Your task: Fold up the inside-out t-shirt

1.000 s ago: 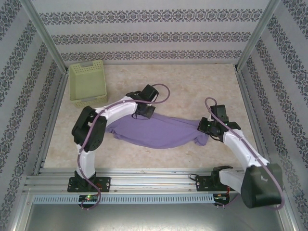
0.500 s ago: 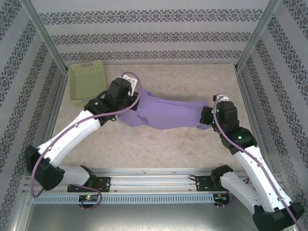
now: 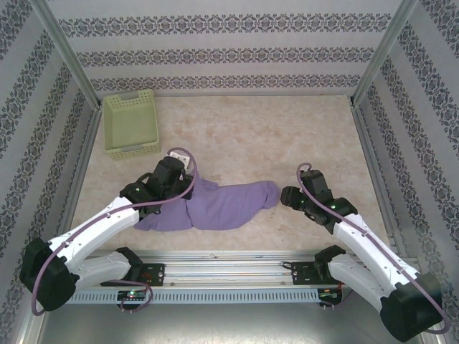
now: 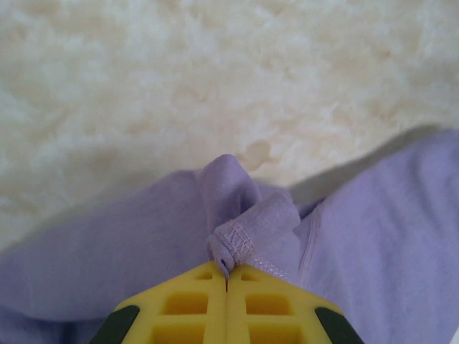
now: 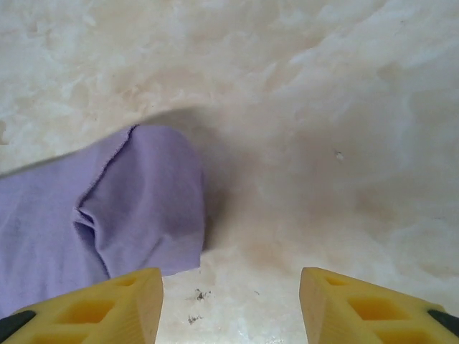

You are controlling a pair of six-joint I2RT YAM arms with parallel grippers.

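Risk, slipping hold: only a small roll of stitched hem is pinched by the left end effector (image 4: 226, 272), so the cloth could be pulled free if it is lifted or dragged briskly.
Risk, one-sided hold: the far end of the garment is held by nothing, so any pull from the left would likely drag the whole heap sideways instead of spreading it.
Risk, creases: if a fold is attempted on cloth this bunched, the wrinkles would be locked in and the edges could not be lined up.
Risk, edge: the heap lies close to the near edge of the counter (image 3: 251, 129) (the metal rail (image 3: 215, 254) is just beside it), and cloth could be pushed over it.
Left end effector state: jaws pressed together, clamped on the hem.
Right end effector (image 5: 231, 287) state: jaws well apart with nothing between them; bare counter is seen through the gap, and the shirt's end lies just beside its left finger.
Shirt position: the inside-out t-shirt (image 3: 215, 208) lies between the two arms, well apart from the pale green basket (image 3: 130, 123) at the far left.
Shirt look: lavender-purple, soft and matte, gathered into a long, narrow, crumpled heap that tapers toward the right; seams and a turned hem are exposed, and no lettering can be made out.
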